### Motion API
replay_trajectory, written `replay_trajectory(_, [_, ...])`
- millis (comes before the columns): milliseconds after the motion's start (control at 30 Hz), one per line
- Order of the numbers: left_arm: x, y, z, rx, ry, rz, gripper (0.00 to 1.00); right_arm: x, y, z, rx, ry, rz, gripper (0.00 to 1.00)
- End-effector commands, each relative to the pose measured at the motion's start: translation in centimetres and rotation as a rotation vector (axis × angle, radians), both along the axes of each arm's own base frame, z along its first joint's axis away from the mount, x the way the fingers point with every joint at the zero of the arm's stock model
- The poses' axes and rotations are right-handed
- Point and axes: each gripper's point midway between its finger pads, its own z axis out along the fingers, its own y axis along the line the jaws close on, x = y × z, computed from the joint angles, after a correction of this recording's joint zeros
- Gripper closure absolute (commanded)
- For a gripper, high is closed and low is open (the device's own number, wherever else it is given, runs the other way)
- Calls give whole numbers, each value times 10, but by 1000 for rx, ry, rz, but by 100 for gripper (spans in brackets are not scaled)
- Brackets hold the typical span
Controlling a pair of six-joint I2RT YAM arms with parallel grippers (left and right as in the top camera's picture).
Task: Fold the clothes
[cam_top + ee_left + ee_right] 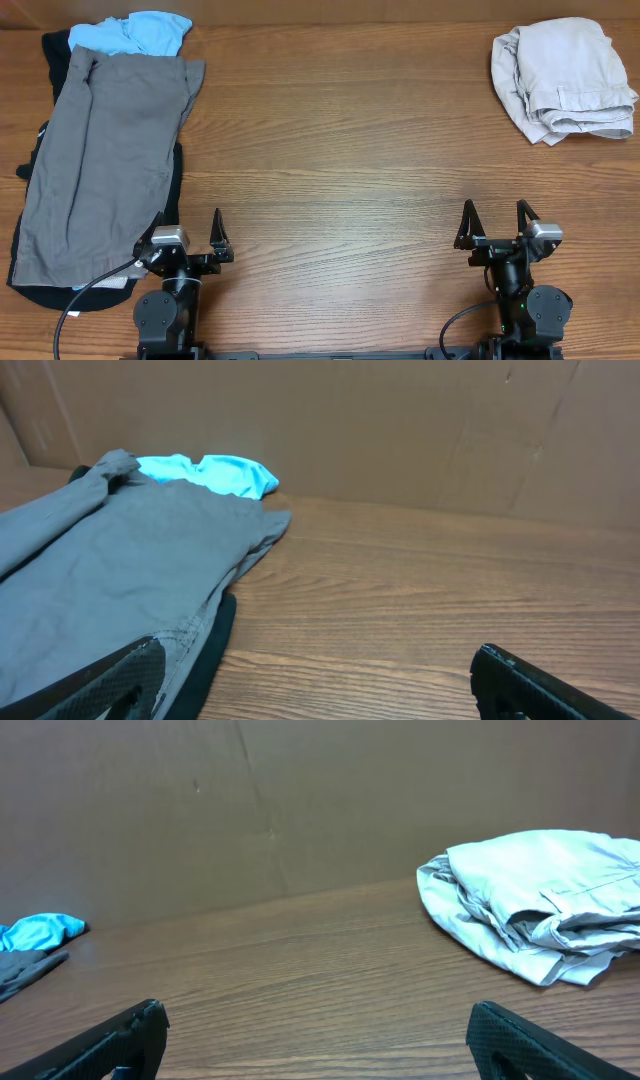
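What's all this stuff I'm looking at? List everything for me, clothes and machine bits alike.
beige shorts: one, cream, bunched at the table's far right corner
grey shorts: one, grey, spread flat along the left side
light-blue garment: one, bright blue, crumpled at the far left, beyond the grey shorts
black garment: one, black, under the grey shorts, edges showing
table: one, brown wood, under everything
cardboard wall: one, brown, behind the table
left tool: one, black, near edge on the left, open, beside the grey shorts
right tool: one, black, near edge on the right, open, holding nothing
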Motion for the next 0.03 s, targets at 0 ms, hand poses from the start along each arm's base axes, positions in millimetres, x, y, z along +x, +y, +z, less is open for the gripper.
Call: replay_trajectory(0, [-1,4,1,15,-8,17,0,0,-1,-2,3,-4,-6,0])
